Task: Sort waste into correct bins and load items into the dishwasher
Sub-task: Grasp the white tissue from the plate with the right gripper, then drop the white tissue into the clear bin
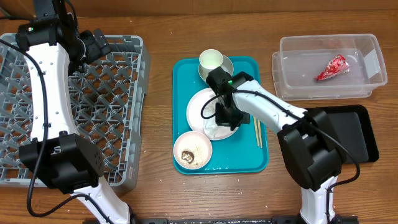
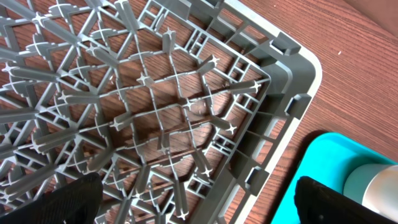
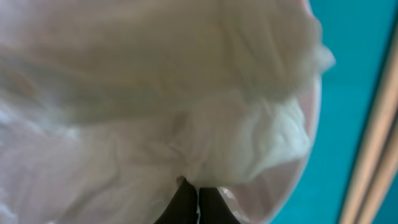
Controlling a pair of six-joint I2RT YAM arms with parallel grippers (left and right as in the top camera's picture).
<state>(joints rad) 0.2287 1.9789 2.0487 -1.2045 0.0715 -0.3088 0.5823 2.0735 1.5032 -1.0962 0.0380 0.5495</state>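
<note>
My right gripper (image 1: 222, 118) is down on the round white plate (image 1: 199, 109) on the teal tray. In the right wrist view its fingers (image 3: 198, 194) are shut on a crumpled white napkin (image 3: 155, 93), which also shows in the overhead view (image 1: 210, 129). A white bowl (image 1: 193, 151) holding food scraps sits at the tray's front. A white cup (image 1: 211, 60) and a second bowl (image 1: 227, 66) stand at the tray's back. Chopsticks (image 1: 257, 132) lie along the tray's right side. My left gripper (image 1: 102, 43) is open and empty above the grey dish rack (image 1: 118, 112).
The clear tub (image 1: 292, 81) at the back right holds a red wrapper (image 1: 331, 67). The black tray (image 1: 357, 134) lies in front of it, partly under my right arm. The teal tray (image 1: 249, 162) sits mid-table. The left wrist view shows the rack's corner (image 2: 292, 68).
</note>
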